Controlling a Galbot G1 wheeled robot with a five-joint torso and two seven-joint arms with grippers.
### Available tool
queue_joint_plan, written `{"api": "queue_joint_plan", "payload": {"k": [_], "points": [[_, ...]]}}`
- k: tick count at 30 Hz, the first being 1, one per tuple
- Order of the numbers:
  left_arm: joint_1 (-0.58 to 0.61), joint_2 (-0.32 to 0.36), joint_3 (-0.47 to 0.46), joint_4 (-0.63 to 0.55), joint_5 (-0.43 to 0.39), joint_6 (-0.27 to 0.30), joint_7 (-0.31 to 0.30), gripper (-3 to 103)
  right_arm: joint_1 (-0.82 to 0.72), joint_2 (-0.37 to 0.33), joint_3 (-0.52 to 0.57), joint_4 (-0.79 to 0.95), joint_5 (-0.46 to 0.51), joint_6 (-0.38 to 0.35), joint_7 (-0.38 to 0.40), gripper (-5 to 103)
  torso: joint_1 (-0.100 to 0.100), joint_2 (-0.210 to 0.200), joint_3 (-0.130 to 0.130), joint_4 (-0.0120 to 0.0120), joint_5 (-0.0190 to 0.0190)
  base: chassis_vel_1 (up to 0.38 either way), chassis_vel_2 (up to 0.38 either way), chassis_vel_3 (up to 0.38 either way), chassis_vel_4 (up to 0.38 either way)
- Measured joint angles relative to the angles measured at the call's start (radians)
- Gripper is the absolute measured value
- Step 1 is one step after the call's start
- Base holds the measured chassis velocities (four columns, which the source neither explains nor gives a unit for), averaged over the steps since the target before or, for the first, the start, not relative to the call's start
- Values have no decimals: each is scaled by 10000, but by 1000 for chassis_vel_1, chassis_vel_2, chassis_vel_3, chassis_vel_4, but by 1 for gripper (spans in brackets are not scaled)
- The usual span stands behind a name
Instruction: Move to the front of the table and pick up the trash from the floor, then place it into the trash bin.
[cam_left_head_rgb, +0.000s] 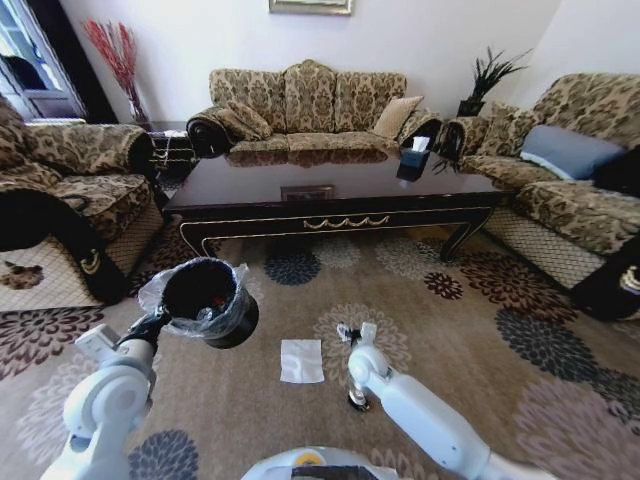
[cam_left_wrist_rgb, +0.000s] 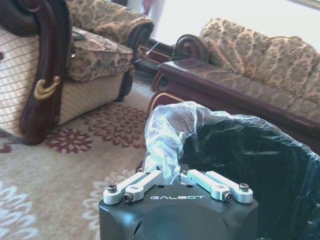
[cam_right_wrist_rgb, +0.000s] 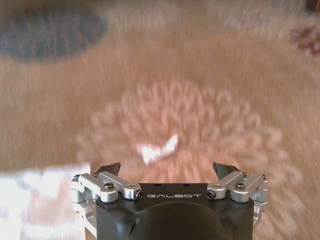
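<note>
Trash bin (cam_left_head_rgb: 210, 300) held off floor (cam_left_head_rgb: 470, 340) at left by left gripper (cam_left_wrist_rgb: 178, 176), clamped on liner rim. Right gripper (cam_right_wrist_rgb: 167, 170) spread wide above white scrap (cam_right_wrist_rgb: 159, 148); napkin (cam_left_head_rgb: 301, 360) just left.

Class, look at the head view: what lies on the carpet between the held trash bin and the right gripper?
A flat white napkin lies on the floor between the trash bin and the right gripper.
</note>
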Motion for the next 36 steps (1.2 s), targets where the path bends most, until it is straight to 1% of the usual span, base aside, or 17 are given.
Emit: {"api": "queue_joint_plan", "payload": {"k": [2, 4, 5, 6, 7, 8, 10, 12, 13, 15, 19, 21, 22, 24, 27, 31, 36], "points": [[14, -13, 22, -230, -37, 19, 23, 3, 180, 11, -200, -50, 992, -743, 554, 100, 0, 1, 0, 0, -1, 0, 0, 0, 0], [40, 8, 5, -361, -100, 26, 34, 3, 320, 173, -304, -195, 1745, -1241, 1157, 100, 0, 0, -1, 0, -2, 0, 0, 0, 0], [40, 8, 5, -361, -100, 26, 34, 3, 320, 173, -304, -195, 1745, -1241, 1157, 100, 0, 0, -1, 0, -2, 0, 0, 0, 0], [51, 29, -16, -421, -141, 31, 38, 3, 391, 300, -367, -325, 2081, -1444, 1440, 100, 0, 0, -1, 1, -2, 0, 0, 0, 0], [56, 41, -32, -452, -165, 33, 40, 3, 413, 359, -401, -389, 2188, -1499, 1523, 100, -1, 0, 0, 1, -2, 0, 0, 0, 0], [62, 76, -82, -496, -225, 35, 41, 3, 464, 640, -544, -703, 2362, -1585, 1702, 100, 0, 0, 0, 1, -3, 0, 0, 0, 0], [63, 92, -96, -502, -247, 36, 40, 3, 481, 782, -609, -854, 2389, -1617, 1783, 100, 0, 0, 0, 1, -2, 0, 0, 0, 0], [61, 140, -111, -496, -279, 37, 40, 3, 544, 1201, -793, -1289, 2495, -1734, 2118, 100, 0, 0, 0, 2, -3, 0, 0, 0, 0], [61, 140, -111, -496, -279, 37, 40, 3, 544, 1201, -793, -1289, 2495, -1734, 2118, 100, 0, 0, 0, 2, -3, 0, 0, 0, 0], [40, 187, -118, -435, -317, 38, 40, 3, 577, 1456, -920, -1599, 2643, -1815, 2601, 100, 0, 0, 0, 2, -3, 0, 0, 0, 0], [-11, 234, -117, -349, -332, 37, 43, 3, 548, 1477, -802, -1678, 2869, -1825, 2984, 100, 0, 0, 0, -1, -3, 0, 0, 0, 0], [-53, 262, -103, -278, -333, 38, 47, 3, 488, 1456, -530, -1585, 3202, -1825, 3320, 100, -1, 0, 0, -1, -4, 0, 0, 0, 0], [-53, 262, -103, -278, -333, 38, 47, 3, 488, 1456, -530, -1585, 3202, -1825, 3320, 100, -1, 0, 0, -1, -4, 0, 0, 0, 0], [-89, 278, -74, -199, -331, 37, 53, 3, 392, 1565, -97, -1409, 3673, -1857, 3689, 100, 0, 0, 0, -1, -5, 0, 0, 0, 0], [-114, 286, -52, -158, -327, 37, 57, 3, 275, 1772, 250, -1400, 3840, -1864, 3813, 100, 0, 0, 0, 0, -3, 0, 0, 0, 0], [-148, 323, -21, -118, -319, 37, 63, 3, -10, 2202, 1147, -1775, 3806, -1863, 3755, 100, 0, 0, 0, 0, -2, 0, 0, 0, 0], [-162, 356, -12, -109, -317, 40, 63, 3, -238, 2290, 1583, -2123, 3497, -1839, 3635, 100, 0, 0, 0, 0, -2, 0, 0, 0, 0]]}}
